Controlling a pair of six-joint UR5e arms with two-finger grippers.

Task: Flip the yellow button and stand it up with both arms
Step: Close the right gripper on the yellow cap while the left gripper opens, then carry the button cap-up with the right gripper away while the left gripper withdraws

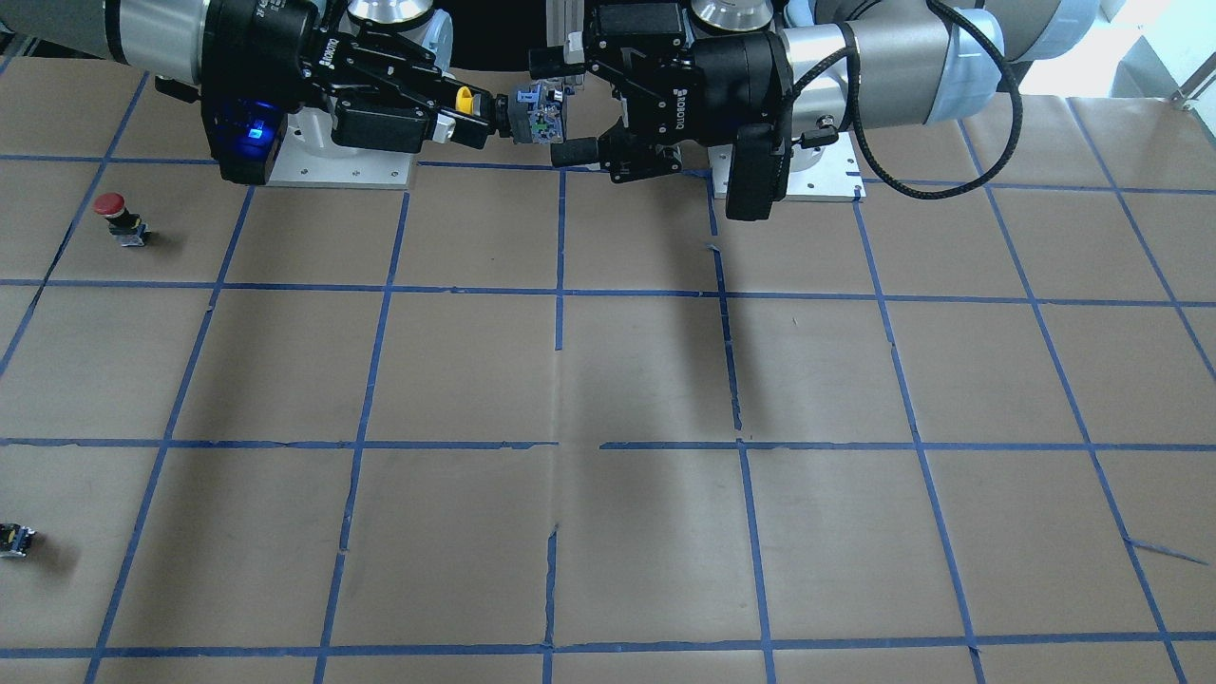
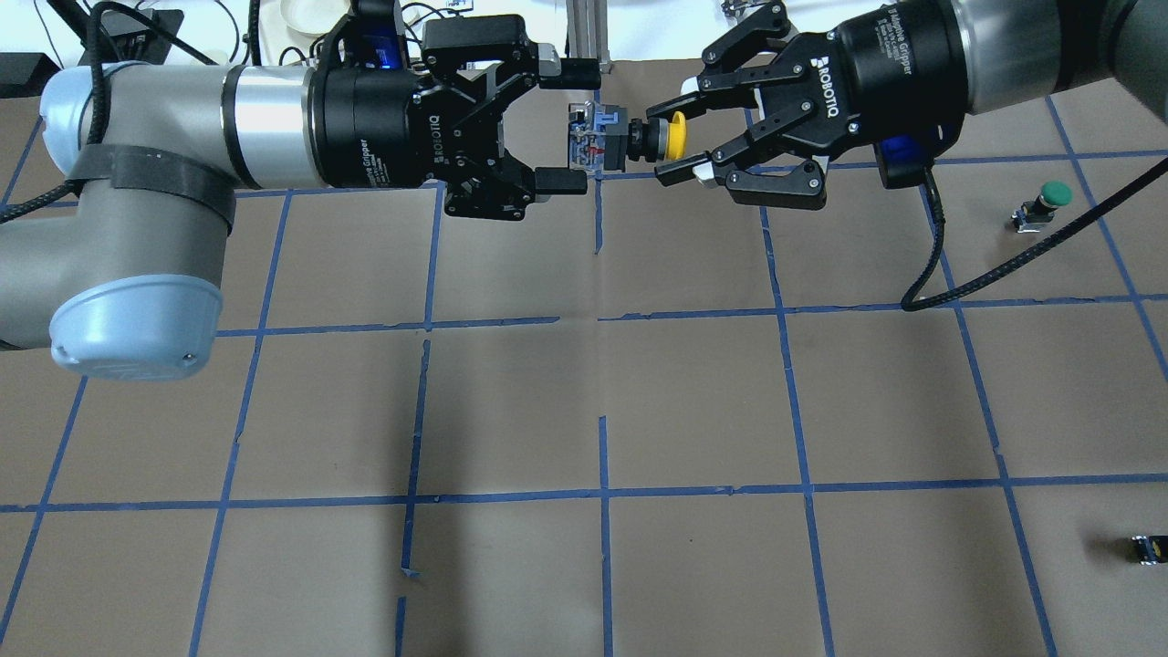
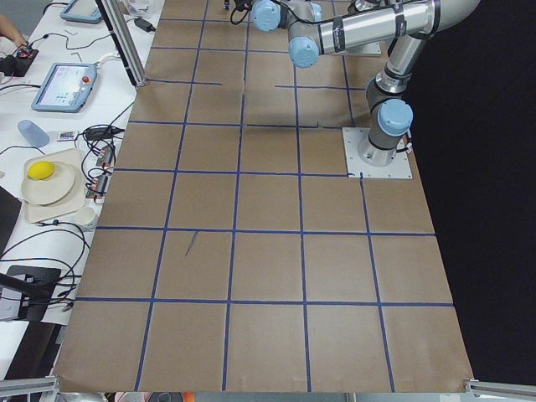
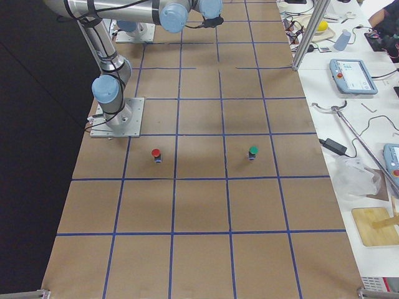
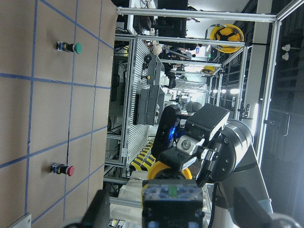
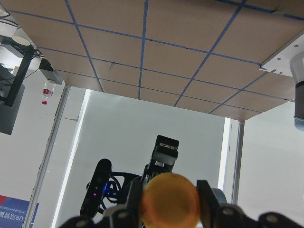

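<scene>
The yellow button [image 2: 639, 139] is held in the air, lying sideways, between both grippers over the middle of the table. My right gripper [image 2: 664, 144] is shut on its yellow cap end [image 1: 465, 99]. My left gripper [image 2: 575, 123] is open, its two fingers standing above and below the button's grey-black body [image 1: 537, 112] without closing on it. In the left wrist view the body [image 5: 172, 199] sits between the spread fingers. In the right wrist view the yellow cap [image 6: 171, 202] fills the space between the fingers.
A red-capped button [image 1: 114, 217] and a green-capped button [image 2: 1045, 203] stand on the brown, blue-taped table on my right side. Both arm base plates [image 1: 342, 161] sit behind the grippers.
</scene>
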